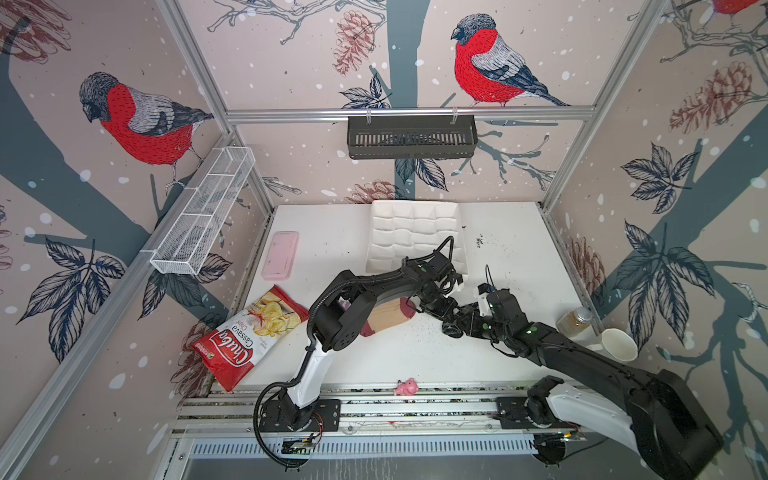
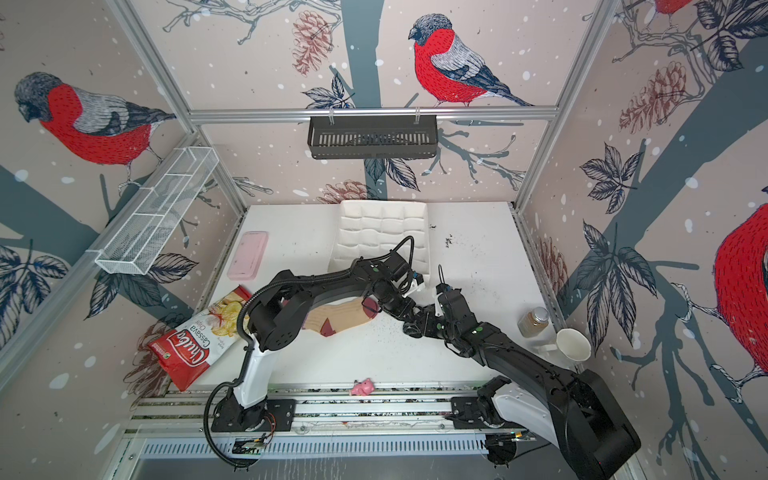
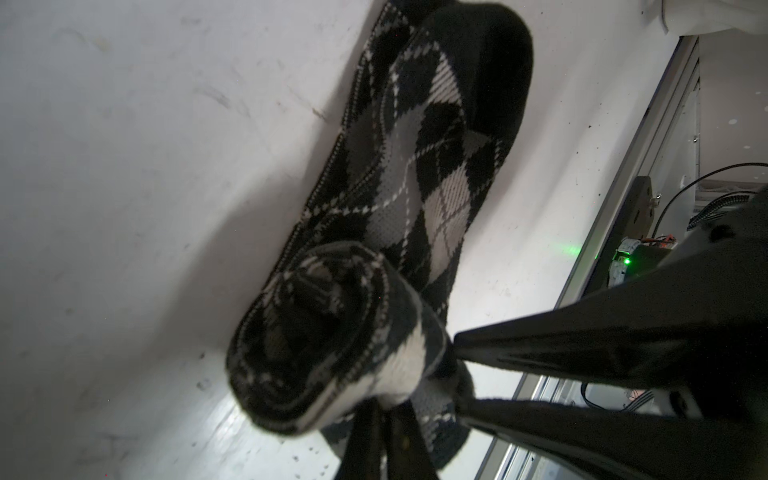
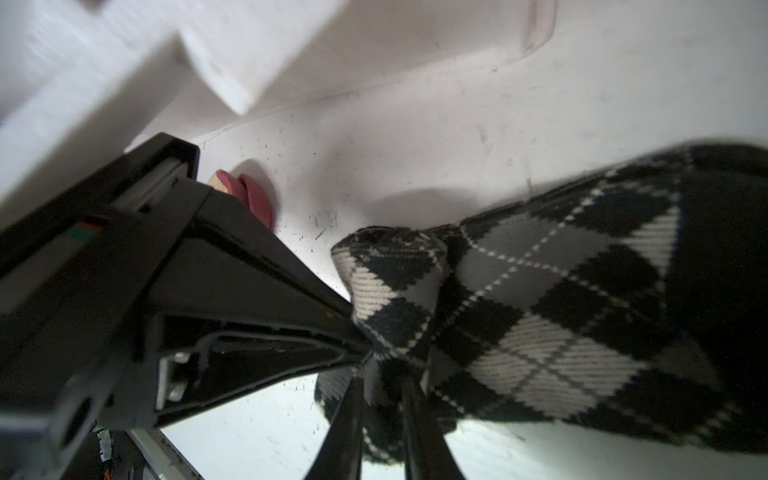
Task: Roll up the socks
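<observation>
L gripper (image 3: pixel 455 374) clamped on argyle sock (image 3: pixel 424 166), part-rolled on desk (image 3: pixel 124 166); R gripper (image 4: pixel 386 419) part open at same sock; tan sock (image 1: pixel 386 318) nearby.

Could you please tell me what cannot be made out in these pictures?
Argyle sock: both top views, lost under left gripper and right gripper.
Tan sock: cuff end, both top views, covered by left arm.
Jar: label, both top views, too small.
</observation>
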Available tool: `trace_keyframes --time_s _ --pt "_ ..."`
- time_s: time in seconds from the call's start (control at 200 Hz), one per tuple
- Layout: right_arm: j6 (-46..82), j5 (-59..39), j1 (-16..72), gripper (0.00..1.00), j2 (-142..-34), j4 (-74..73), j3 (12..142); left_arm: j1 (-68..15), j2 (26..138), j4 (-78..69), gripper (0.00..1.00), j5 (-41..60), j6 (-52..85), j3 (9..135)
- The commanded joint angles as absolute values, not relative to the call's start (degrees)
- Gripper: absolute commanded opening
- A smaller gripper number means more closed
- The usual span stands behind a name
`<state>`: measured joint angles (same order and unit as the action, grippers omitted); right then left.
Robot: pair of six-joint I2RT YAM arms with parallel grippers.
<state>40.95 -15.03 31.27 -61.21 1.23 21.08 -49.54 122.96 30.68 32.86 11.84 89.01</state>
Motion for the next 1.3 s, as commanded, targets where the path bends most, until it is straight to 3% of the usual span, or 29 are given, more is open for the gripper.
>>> trace_keyframes --time_s 0.0,0.235,0.445,0.675,0.971,1.291 --pt "41.0 -14.4 31.8 0.19 -61.6 0.5 22.0 -49.3 122.7 29.9 0.04 31.9 12.3 88.3" --pt "40.0 -13.9 31.7 0.17 -65.1 0.0 22.0 -48.6 121.9 27.2 0.05 33.2 13.2 86.3" --pt "39.2 -13.5 30.5 0.16 -69.0 -1.2 21.9 -47.6 118.4 22.6 0.21 36.1 14.6 81.7" --pt "37.5 -13.4 28.0 0.16 -70.3 -0.9 22.0 -44.9 112.2 14.7 0.33 38.5 17.1 72.1" --pt "37.0 -14.4 27.3 0.15 -73.2 -2.2 21.4 -42.9 111.2 0.3 0.38 43.5 22.9 65.8" --pt "36.8 -15.3 27.2 0.14 -74.1 -3.1 20.8 -42.6 114.9 -3.5 0.39 44.1 25.2 66.7"
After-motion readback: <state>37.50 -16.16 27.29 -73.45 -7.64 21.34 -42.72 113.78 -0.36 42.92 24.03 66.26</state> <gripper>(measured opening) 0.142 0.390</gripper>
